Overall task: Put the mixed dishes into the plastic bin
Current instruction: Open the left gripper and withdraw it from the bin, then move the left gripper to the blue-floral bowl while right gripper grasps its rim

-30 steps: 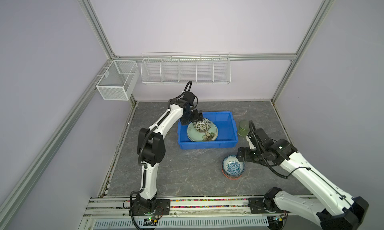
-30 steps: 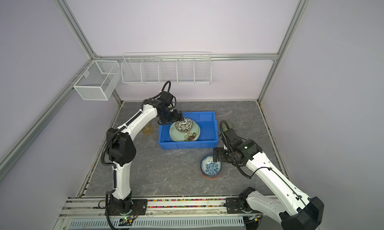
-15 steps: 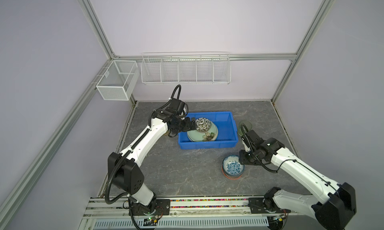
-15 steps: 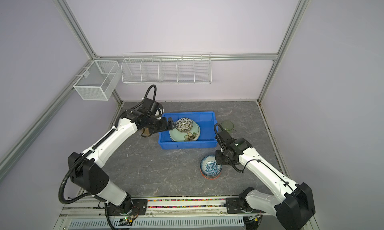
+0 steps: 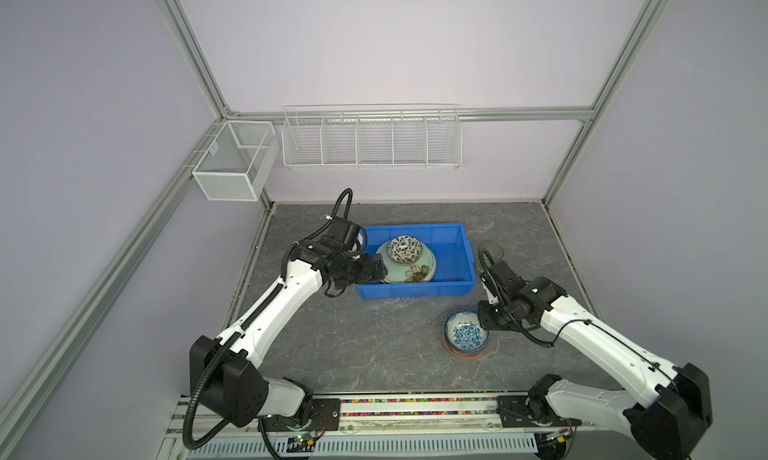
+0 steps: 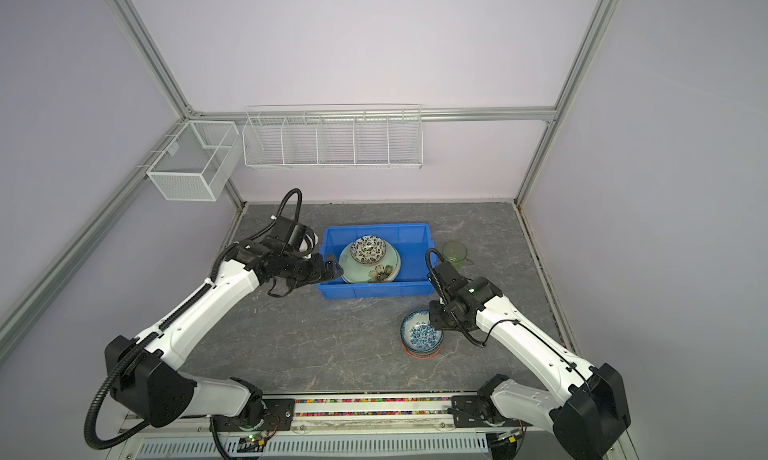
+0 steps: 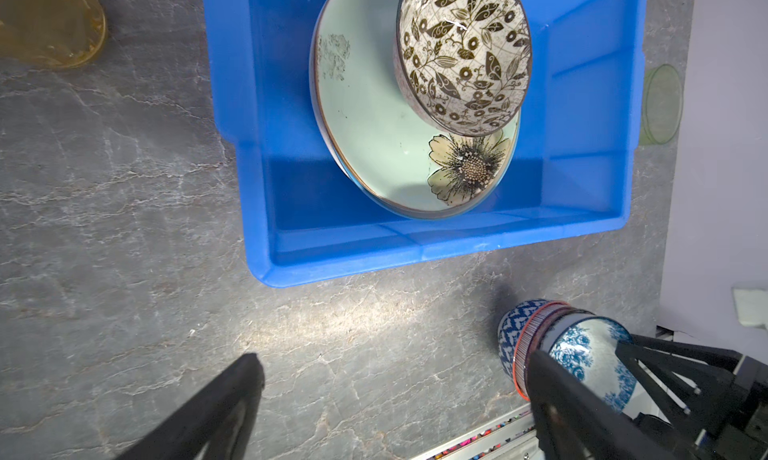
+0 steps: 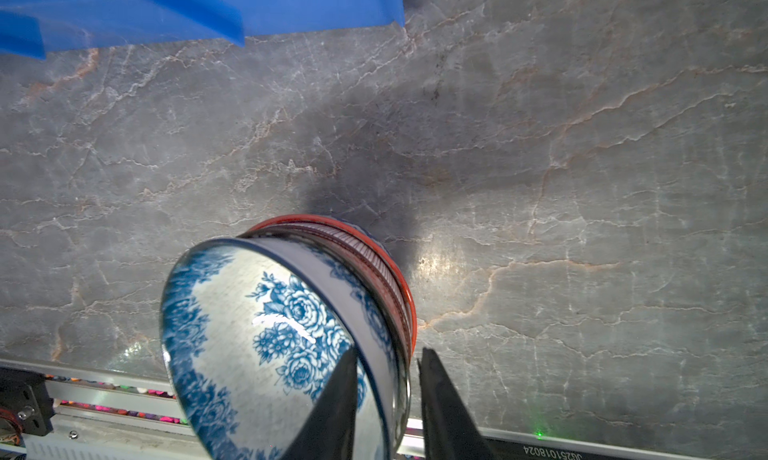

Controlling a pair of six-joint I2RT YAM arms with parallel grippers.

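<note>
The blue plastic bin point(image 5: 415, 291) point(image 6: 374, 289) point(image 7: 415, 254) holds a pale green flower plate point(image 5: 415, 273) point(image 7: 374, 146) with a brown leaf-patterned bowl point(image 5: 405, 249) point(image 7: 461, 55) on it. In front of the bin, to its right, stands a stack of bowls topped by a blue floral bowl point(image 5: 464, 335) point(image 6: 419, 335) point(image 8: 257, 325). My right gripper point(image 5: 484, 319) point(image 8: 388, 354) is shut on its rim, one finger inside, one outside. My left gripper point(image 5: 376, 267) point(image 7: 395, 379) hangs open at the bin's left end. A green glass cup point(image 5: 490, 251) point(image 7: 660, 105) stands right of the bin. An amber cup point(image 7: 45, 22) is left of it.
White wire baskets hang on the back wall point(image 5: 370, 142) and the left wall point(image 5: 232, 167). A rail with both arm bases point(image 5: 415, 408) runs along the table's front edge, close to the bowl stack. The right wall lies just past the green cup.
My left arm drew back from above the bin's inside to its left end, jaws still wide. My right gripper settled onto the bowl stack's rim and its jaws closed.
</note>
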